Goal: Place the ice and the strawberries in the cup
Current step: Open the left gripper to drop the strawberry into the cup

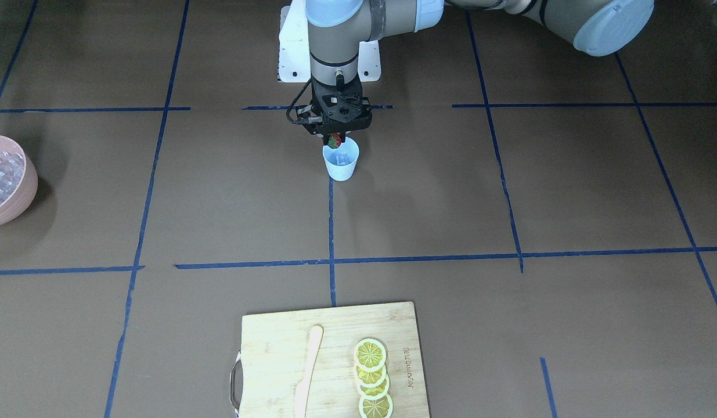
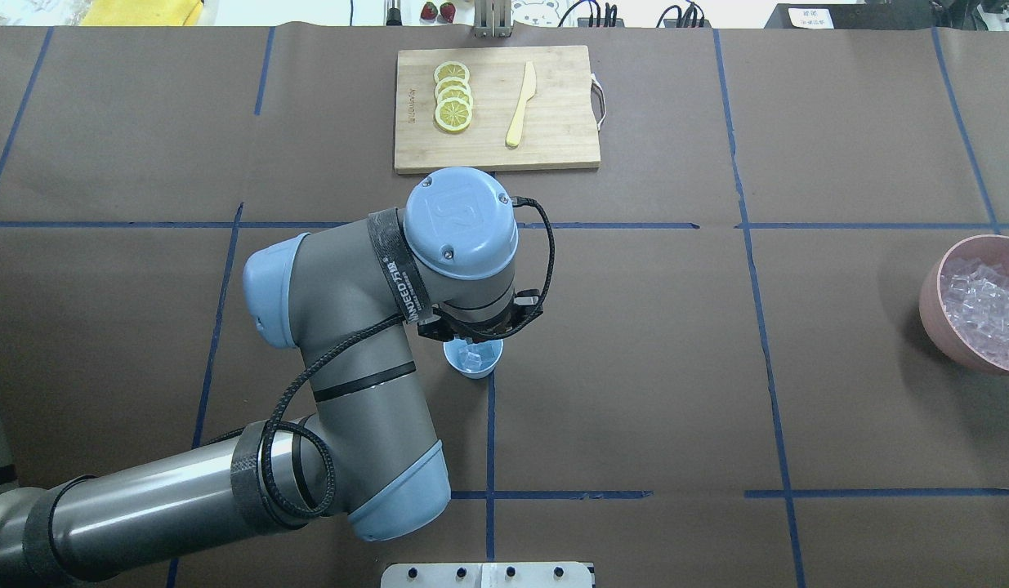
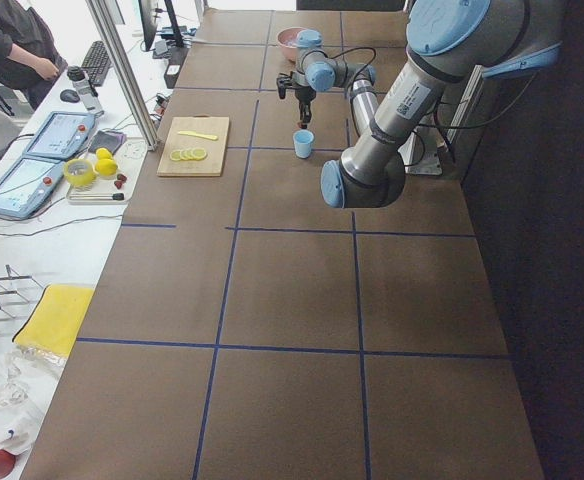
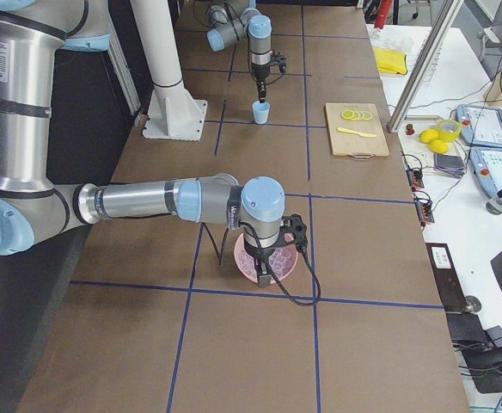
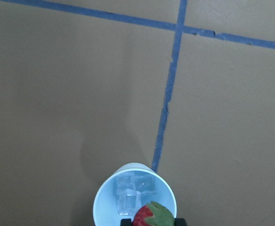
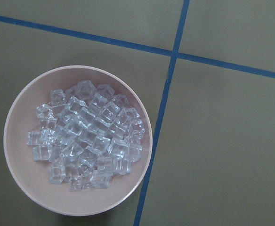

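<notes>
The pale-blue cup (image 1: 341,166) stands near the robot's base, and also shows in the overhead view (image 2: 472,362). It holds a few ice cubes (image 5: 128,197). My left gripper (image 1: 334,141) is shut on the red strawberry (image 5: 150,216) and holds it just above the cup's rim (image 5: 104,200). More ice (image 6: 85,136) fills the pink bowl (image 6: 15,179) on my right. My right gripper (image 4: 263,274) hangs over that bowl. Its fingers do not show in the right wrist view, so I cannot tell whether it is open or shut.
A wooden cutting board (image 2: 553,139) lies at the table's far side with several lemon slices (image 2: 453,96) and a wooden knife (image 2: 520,106). The pink bowl (image 2: 933,302) sits on the table's right side. Blue tape lines cross the brown table.
</notes>
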Controlling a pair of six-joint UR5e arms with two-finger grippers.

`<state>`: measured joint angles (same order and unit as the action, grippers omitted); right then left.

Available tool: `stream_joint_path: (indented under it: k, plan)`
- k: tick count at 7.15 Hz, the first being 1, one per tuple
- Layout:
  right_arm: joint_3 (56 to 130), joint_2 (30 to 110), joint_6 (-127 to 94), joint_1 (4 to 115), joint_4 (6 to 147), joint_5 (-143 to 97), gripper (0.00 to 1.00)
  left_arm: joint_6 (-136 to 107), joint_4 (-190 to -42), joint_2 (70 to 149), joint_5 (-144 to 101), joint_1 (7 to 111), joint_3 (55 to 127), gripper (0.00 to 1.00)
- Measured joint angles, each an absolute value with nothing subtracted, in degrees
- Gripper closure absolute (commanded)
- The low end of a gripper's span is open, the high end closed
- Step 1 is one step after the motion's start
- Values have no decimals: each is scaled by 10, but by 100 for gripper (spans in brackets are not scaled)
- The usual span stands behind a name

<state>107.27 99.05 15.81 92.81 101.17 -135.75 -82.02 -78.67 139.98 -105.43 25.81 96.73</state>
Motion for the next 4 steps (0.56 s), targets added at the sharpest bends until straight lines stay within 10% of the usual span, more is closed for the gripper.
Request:
stream_joint_path:
  k: [1,4]
  plan:
    - [1073,991,158,928,1012,-1357,1,-821,-786,1396,-1055,258,970,1]
    - [1073,989,158,928,1012,-1358,1,-818,-781,1389,-1054,258,983,0]
